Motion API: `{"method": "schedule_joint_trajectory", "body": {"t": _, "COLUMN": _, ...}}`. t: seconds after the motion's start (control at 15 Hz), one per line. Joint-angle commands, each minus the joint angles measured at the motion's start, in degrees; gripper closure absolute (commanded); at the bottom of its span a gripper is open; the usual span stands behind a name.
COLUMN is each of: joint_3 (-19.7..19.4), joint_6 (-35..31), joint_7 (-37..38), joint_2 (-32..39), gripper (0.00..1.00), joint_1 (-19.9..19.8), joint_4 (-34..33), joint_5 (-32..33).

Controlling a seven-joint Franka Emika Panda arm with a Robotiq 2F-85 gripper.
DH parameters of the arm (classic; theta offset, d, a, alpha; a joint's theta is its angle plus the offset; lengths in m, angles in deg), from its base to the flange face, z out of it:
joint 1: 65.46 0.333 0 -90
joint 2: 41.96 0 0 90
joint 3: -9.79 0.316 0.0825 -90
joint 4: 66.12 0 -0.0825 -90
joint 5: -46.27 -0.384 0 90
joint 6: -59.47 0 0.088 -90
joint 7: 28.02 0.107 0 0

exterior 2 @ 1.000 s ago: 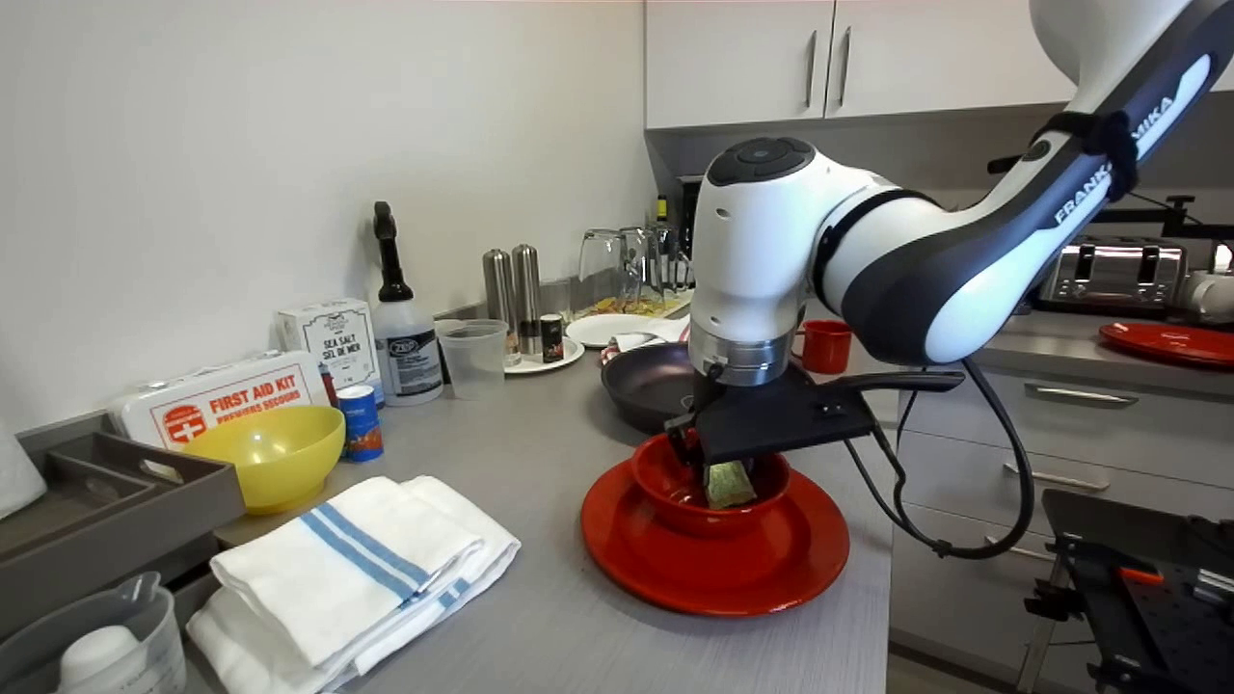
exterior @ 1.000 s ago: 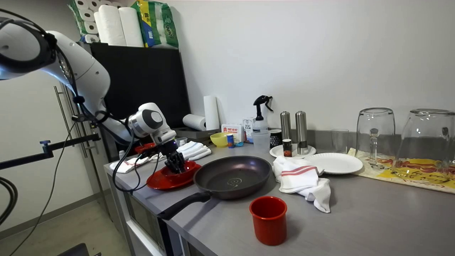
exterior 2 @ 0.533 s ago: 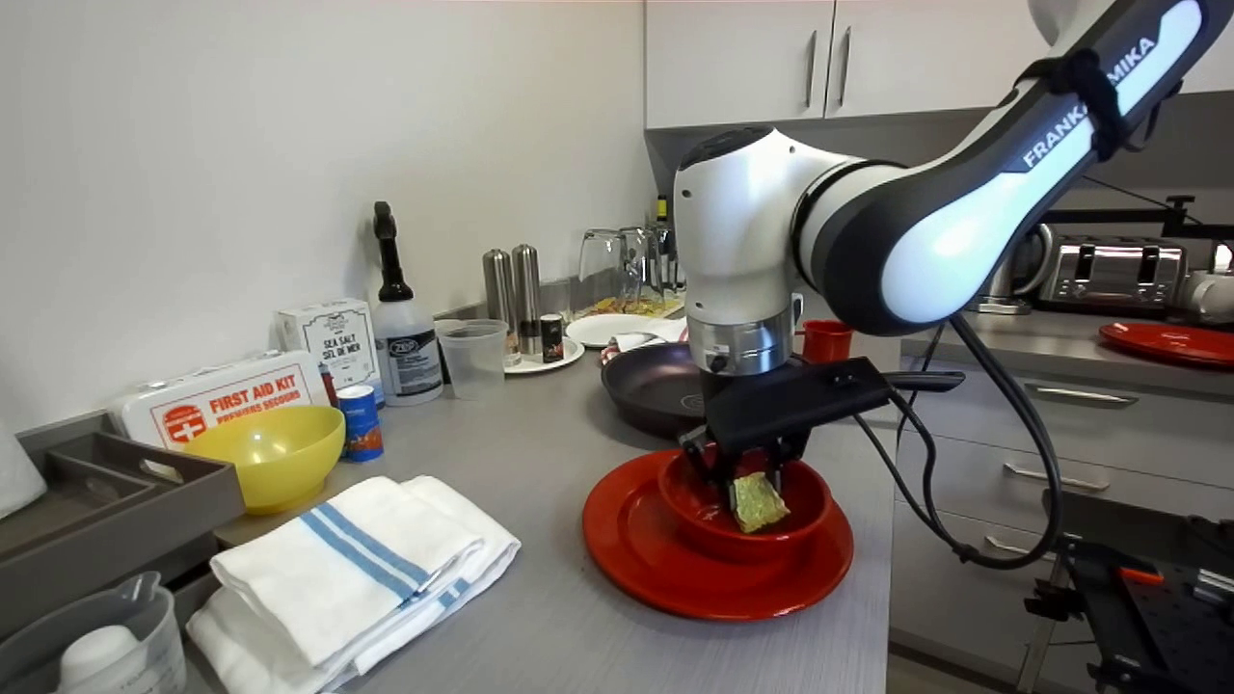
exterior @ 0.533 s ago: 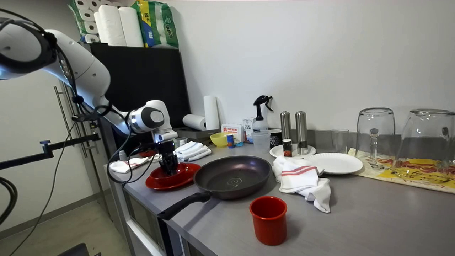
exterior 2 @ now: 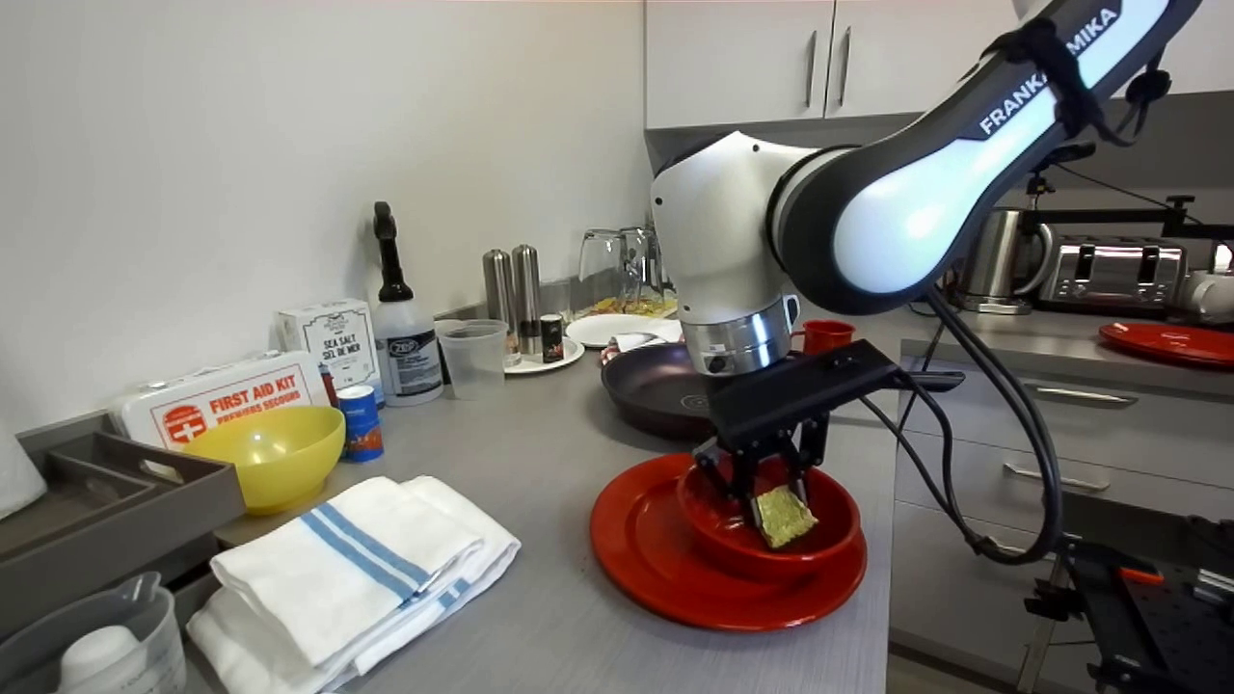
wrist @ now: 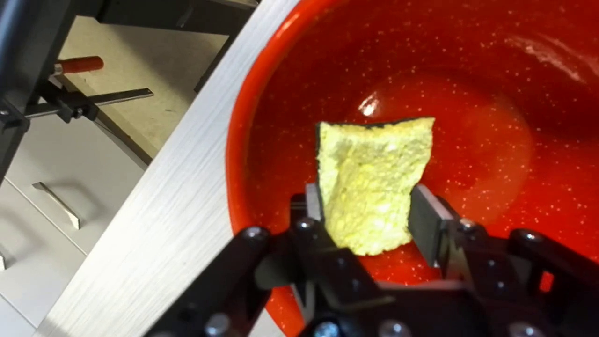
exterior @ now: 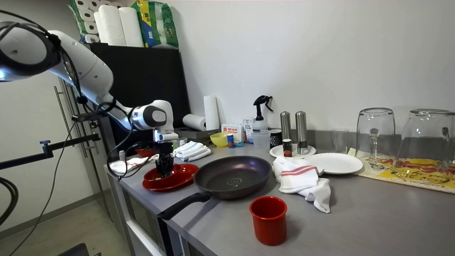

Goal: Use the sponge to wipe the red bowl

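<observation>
The red bowl is a deep, glossy red dish, standing on a wider red plate near the counter's edge. Inside it is the sponge, a yellowish-green piece with a thin dark edge. My gripper reaches down into the bowl, its two pads pressed against opposite sides of the sponge. The sponge's lower end points at the bowl's inside; whether it touches the bottom I cannot tell. In an exterior view the gripper hides much of the bowl and the sponge hardly shows.
A black frying pan stands right beside the plate, its handle toward the counter's edge. A red cup is beyond it. Folded white towels and a yellow bowl lie on the plate's far side. Cables hang from the arm past the edge.
The gripper has swept the sponge across inside the bowl toward the counter's edge. The bowl slid that way on the plate, and the plate shifted slightly too. The grip stayed the same.
</observation>
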Motion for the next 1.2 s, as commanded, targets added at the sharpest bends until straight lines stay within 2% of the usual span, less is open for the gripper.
{"method": "schedule_joint_trajectory", "body": {"t": 0.0, "joint_3": 0.59, "joint_6": 3.17, "joint_7": -2.76, "joint_2": 1.88, "gripper": 0.77, "joint_1": -0.65, "joint_4": -2.84, "joint_5": -4.45}}
{"method": "schedule_joint_trajectory", "body": {"t": 0.53, "joint_3": 1.17, "joint_6": -4.71, "joint_7": -4.41, "joint_2": 1.02, "gripper": 0.77, "joint_1": -1.58, "joint_4": -2.29, "joint_5": -15.34}}
{"method": "schedule_joint_trajectory", "body": {"t": 0.93, "joint_3": 1.36, "joint_6": -6.88, "joint_7": -6.05, "joint_2": 0.91, "gripper": 0.77, "joint_1": -1.99, "joint_4": -2.01, "joint_5": -19.93}}
{"method": "schedule_joint_trajectory", "body": {"t": 1.13, "joint_3": 0.50, "joint_6": -13.86, "joint_7": -4.31, "joint_2": 0.40, "gripper": 0.77, "joint_1": -1.14, "joint_4": -0.22, "joint_5": -18.61}}
